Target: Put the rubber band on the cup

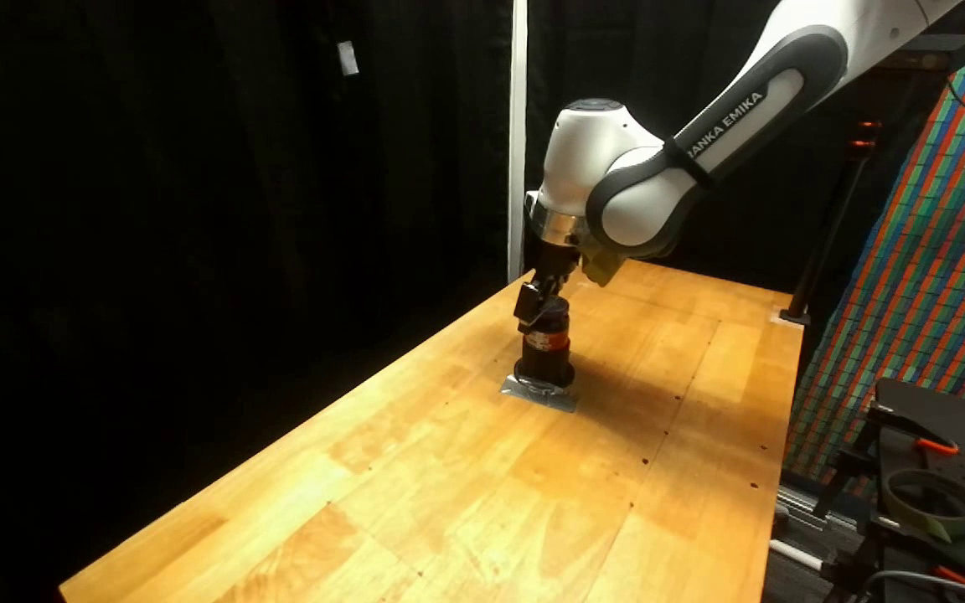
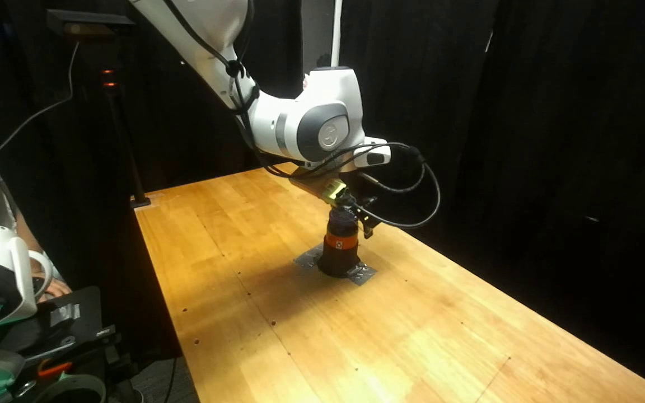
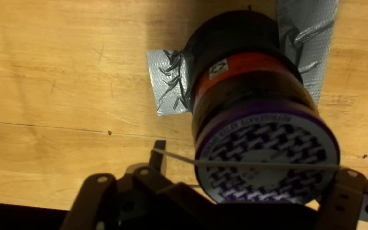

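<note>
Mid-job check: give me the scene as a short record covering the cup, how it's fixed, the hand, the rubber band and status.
Cup: upright on the wooden table; purple-rimmed lid, orange stripe
Fixing: grey tape at two sides of its base
Hand: open at the cup's top, fingers either side of the lid in the wrist view
Rubber band: stretched between the fingers, one strand crossing over the lid; contact can't be told
Status: band not yet seated round the cup
</note>
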Controlling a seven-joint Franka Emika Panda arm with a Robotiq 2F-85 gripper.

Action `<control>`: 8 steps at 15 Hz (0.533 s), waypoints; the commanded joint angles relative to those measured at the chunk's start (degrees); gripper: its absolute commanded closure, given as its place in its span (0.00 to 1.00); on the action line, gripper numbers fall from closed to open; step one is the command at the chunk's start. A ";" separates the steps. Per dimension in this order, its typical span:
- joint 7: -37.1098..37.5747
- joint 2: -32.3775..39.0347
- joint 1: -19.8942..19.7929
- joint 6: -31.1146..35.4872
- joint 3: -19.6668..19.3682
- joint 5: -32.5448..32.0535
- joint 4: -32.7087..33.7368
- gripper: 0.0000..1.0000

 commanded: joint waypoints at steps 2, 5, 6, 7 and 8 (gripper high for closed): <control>-3.08 -2.90 -1.81 -5.15 1.59 1.79 -1.93 0.00; -4.10 -4.24 -2.77 -7.35 2.33 3.07 -3.20 0.00; -4.47 -4.66 -3.17 -7.73 2.60 3.50 -3.62 0.00; -4.56 -5.00 -3.42 -7.96 2.75 3.74 -3.97 0.00; -4.78 -5.37 -3.77 -8.04 2.99 4.06 -4.45 0.00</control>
